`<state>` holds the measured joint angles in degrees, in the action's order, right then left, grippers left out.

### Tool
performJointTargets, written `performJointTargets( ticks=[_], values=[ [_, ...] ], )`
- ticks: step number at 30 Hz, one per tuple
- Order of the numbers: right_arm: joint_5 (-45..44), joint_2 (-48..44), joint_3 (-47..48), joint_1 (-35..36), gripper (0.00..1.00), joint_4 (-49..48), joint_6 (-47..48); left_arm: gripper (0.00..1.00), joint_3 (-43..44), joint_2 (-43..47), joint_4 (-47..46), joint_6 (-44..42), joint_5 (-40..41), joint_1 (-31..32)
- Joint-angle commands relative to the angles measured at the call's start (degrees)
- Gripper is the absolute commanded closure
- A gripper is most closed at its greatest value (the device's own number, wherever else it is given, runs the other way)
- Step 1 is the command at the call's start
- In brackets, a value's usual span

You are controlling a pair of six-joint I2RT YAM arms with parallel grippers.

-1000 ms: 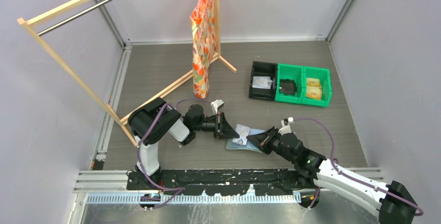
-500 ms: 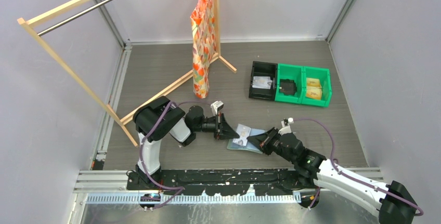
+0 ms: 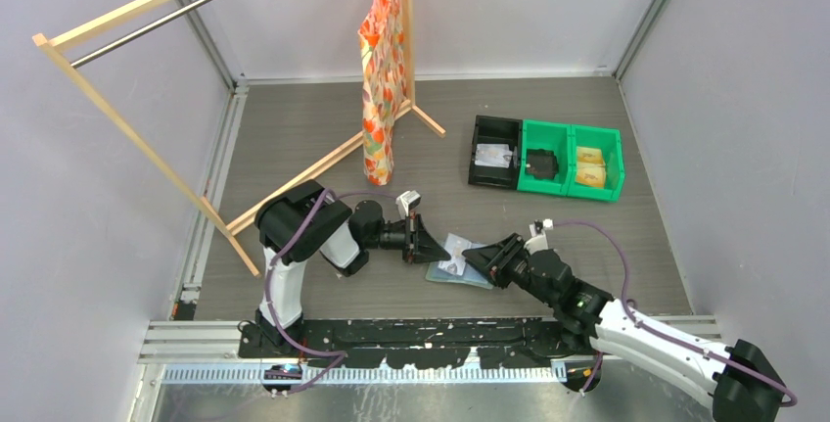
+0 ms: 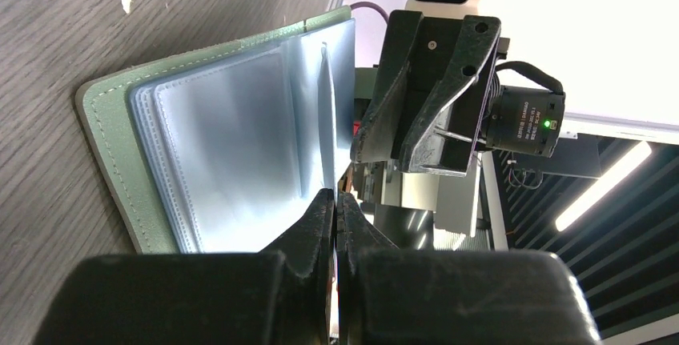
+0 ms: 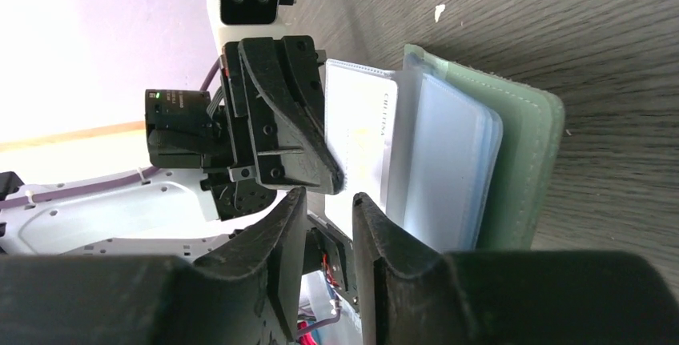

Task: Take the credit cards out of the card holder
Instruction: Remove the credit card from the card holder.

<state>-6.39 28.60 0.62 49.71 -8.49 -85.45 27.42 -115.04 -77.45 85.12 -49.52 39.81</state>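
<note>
At the far left of the dark wood-grain table [image 3: 294,128] stands a wooden rack [image 3: 127,138] with a metal bar; an orange patterned garment [image 3: 380,70] hangs from its right-hand post. Near the middle front, the left gripper [image 3: 438,249] reaches low to the right; its fingers [image 4: 308,233] are pressed together on the edge of a clear pocket leaf [image 4: 328,113], pinching it upright from the card holder [image 3: 458,275]. The card holder lies open on the table between the two grippers, green cover down, pale blue pockets up; a white card [image 5: 360,137] sits in the raised leaf. Facing it from the right, the right gripper [image 3: 472,257] has its fingers [image 5: 280,233] parted just beside the leaf's edge; whether they touch it cannot be told. Well apart, toward the back right, a black bin [image 3: 495,125] and two green bins [image 3: 548,128] stand in a row.
</note>
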Motion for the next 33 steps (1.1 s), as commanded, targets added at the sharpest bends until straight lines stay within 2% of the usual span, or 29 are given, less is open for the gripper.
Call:
performJointTargets(
  ticks=[1,12,21,24,29,33],
  values=[
    [-0.71,2.31,-1.87,-0.24,0.66,-5.0,0.26,0.99,0.18,1.03,-4.51,0.15,-0.41,-0.31],
    [-2.71,-3.65,-1.33,-0.37,0.56,3.72,0.28,0.99,0.07,1.96,-4.55,0.64,-1.24,-0.65],
    [-1.91,-1.27,-1.41,-0.87,0.52,2.1,0.11,1.0,0.69,4.44,-4.55,0.81,-2.66,-0.67],
    [-1.24,0.57,-1.58,-0.98,0.53,-0.73,0.41,0.99,0.79,5.27,-4.55,0.92,-3.75,-0.62],
    [0.03,2.68,-1.99,-1.04,0.62,-6.94,0.46,0.99,1.02,6.04,-4.55,0.6,-5.97,-0.64],
    [0.14,1.55,-2.03,-1.1,0.64,-6.7,0.75,0.99,1.3,5.74,-4.55,0.66,-5.99,-0.64]
  ],
)
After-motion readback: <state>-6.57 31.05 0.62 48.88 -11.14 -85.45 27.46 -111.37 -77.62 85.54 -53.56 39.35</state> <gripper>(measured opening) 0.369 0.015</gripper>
